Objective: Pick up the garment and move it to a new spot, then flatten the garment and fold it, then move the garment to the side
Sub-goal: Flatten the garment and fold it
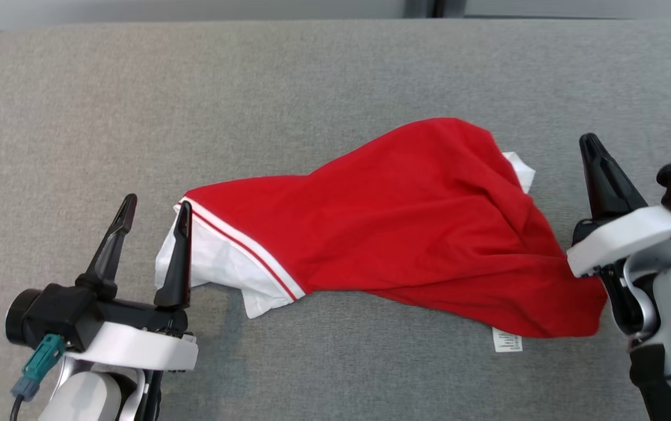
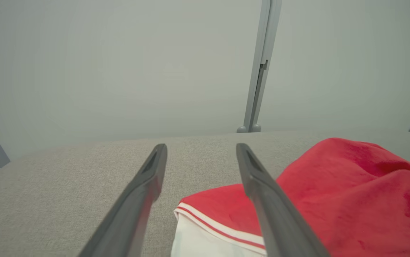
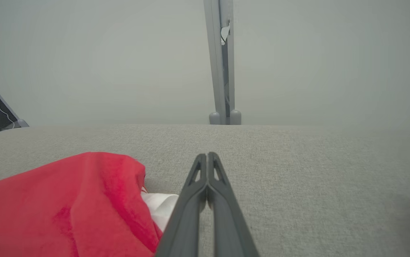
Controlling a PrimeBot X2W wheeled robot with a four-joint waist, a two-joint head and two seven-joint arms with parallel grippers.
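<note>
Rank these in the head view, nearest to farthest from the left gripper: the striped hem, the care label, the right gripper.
1. striped hem, next to the left gripper, at the left end of the garment.
2. care label, at its lower right edge.
3. right gripper, beyond its right end.

1. The left gripper (image 1: 156,206), 2 long dark fingers on a black-and-white wrist, sits at the lower left of the head view. Its fingers are spread wide apart and point up the frame.
2. The right gripper (image 1: 590,143), dark-fingered on a white wrist, sits at the right edge. Its fingers are pressed together and lean up-left.
</note>
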